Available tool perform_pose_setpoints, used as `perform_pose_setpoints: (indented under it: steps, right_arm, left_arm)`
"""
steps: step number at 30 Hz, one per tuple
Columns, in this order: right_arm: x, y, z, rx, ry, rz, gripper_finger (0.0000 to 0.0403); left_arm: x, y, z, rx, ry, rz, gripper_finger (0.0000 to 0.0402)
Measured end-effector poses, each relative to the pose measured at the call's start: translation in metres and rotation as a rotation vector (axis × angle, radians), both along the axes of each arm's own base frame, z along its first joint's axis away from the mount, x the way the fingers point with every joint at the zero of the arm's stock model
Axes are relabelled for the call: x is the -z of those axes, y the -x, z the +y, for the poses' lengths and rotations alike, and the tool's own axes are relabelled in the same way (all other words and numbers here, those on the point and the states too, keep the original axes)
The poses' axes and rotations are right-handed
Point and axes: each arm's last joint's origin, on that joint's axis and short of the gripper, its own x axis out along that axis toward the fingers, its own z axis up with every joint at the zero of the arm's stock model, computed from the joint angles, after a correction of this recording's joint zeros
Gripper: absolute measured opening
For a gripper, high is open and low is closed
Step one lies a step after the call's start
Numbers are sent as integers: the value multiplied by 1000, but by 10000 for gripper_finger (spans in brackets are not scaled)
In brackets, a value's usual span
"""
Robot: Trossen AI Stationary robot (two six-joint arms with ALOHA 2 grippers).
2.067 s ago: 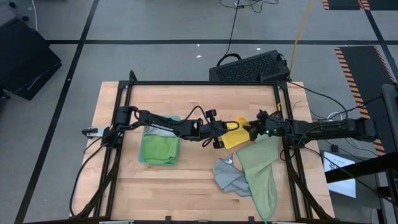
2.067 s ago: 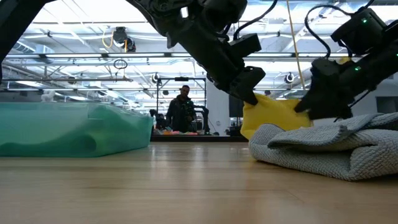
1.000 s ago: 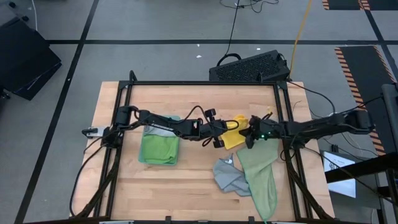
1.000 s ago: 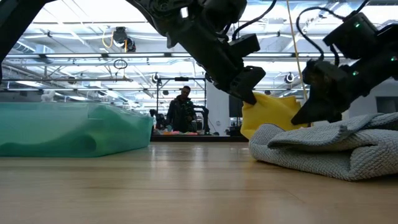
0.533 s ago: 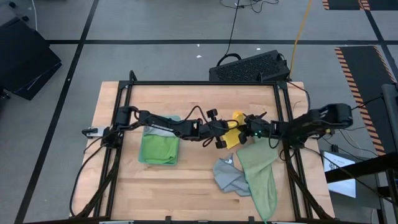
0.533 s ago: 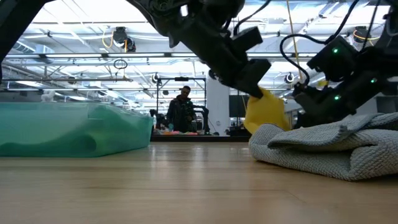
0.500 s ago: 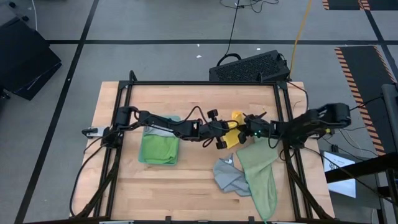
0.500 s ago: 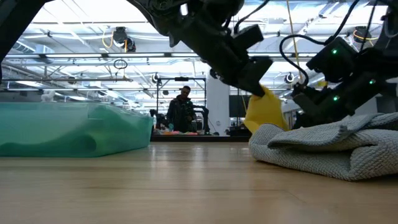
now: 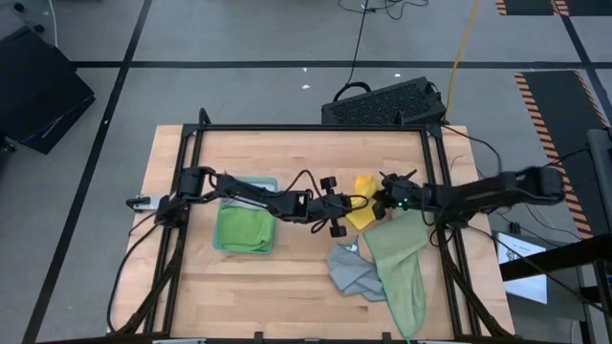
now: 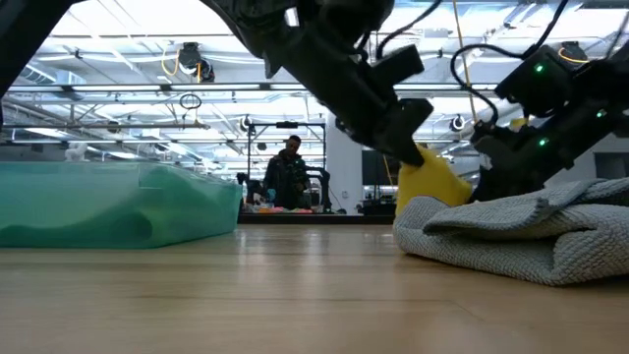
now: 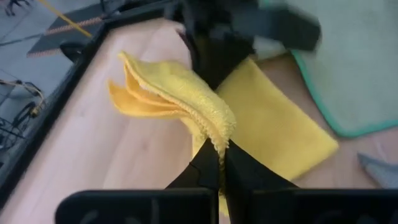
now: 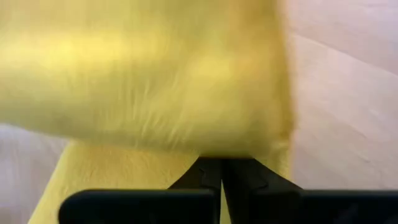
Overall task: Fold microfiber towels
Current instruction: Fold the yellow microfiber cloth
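My left gripper (image 9: 346,204) and right gripper (image 9: 379,201) both clenched on the yellow towel (image 9: 362,208), raised mid-table, grey towel (image 9: 352,270) nearby.

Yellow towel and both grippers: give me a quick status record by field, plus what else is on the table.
yellow towel: mid-table, partly folded, pinched from both sides
left gripper: shut on the yellow towel's edge
right gripper: shut on the yellow towel
folded green stack: under the left arm
grey towel: crumpled, near front edge
pale sage towel: loose, overlapping the grey towel's right side
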Motion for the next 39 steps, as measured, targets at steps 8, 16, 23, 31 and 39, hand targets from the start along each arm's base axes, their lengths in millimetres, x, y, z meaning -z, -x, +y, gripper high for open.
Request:
perform_pose_setpoints:
  steps: [8,16,23,31,39]
  right_arm:
    - [-18,16,8,-124,-82,-47,0]
    - [-8,25,18,-67,-136,-25,0]
    - [3,28,18,26,-171,-54,0]
    - [3,28,19,14,-198,-55,0]
    - [2,32,20,-55,-164,-16,0]
  left_arm:
    - [16,-5,-3,12,-31,13,5]
    - [10,-9,-6,27,7,-70,9]
    - [27,-13,-9,45,44,-69,22]
    - [47,-18,-12,90,181,-100,85]
    - [45,-19,-13,79,259,-127,168]
